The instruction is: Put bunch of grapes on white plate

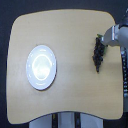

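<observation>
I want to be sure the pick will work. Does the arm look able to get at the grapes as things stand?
Probably yes. The gripper is already at the top end of the bunch of grapes on the table, with nothing in between. Whether it has closed on them is too blurred to tell.

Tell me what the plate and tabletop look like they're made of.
White plate: probably glazed ceramic, maybe plastic; glossy white with highlights on its rim ring. Table: light wood or wood-look laminate; smooth, matte, even tan surface with rounded corners.
</observation>
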